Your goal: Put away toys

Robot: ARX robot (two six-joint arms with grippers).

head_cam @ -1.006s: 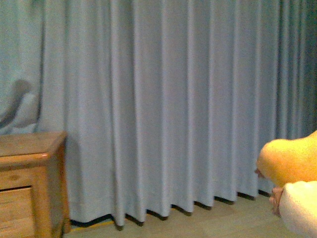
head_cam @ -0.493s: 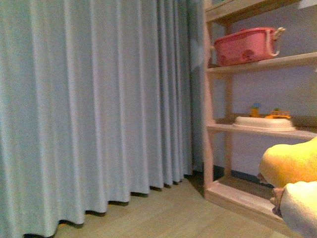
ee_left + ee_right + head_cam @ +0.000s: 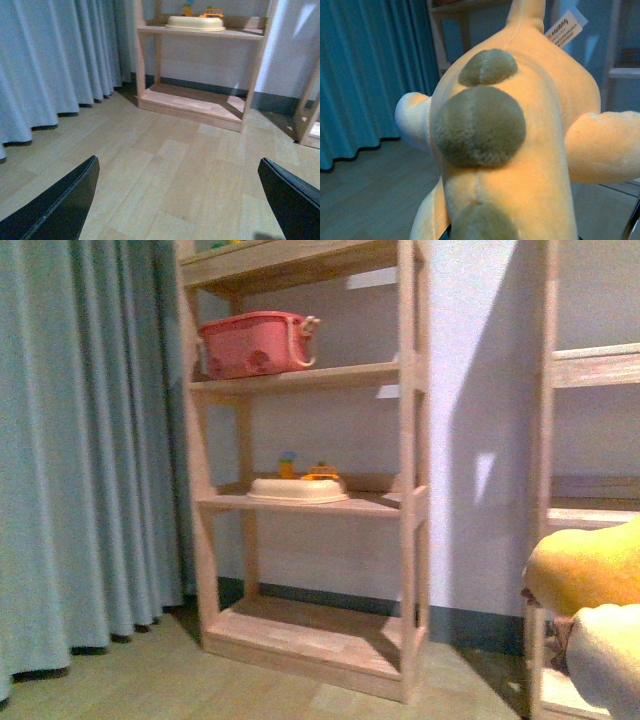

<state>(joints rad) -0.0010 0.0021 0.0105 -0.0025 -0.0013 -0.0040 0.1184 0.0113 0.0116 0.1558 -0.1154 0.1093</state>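
- I see the plush toy (image 3: 585, 578) at about 4 o'clock in my front view, orange-yellow over a cream part, clear of the floor.
- Its long axis runs away from the right wrist camera toward the wooden shelf (image 3: 305, 500). Dark spots (image 3: 477, 125) line its back, and the tag (image 3: 565, 27) is at the far end.
- The right gripper is hidden behind the plush; I cannot tell its state.
- The left gripper (image 3: 180, 200) is spread wide above the floor (image 3: 165, 165), holding nothing.
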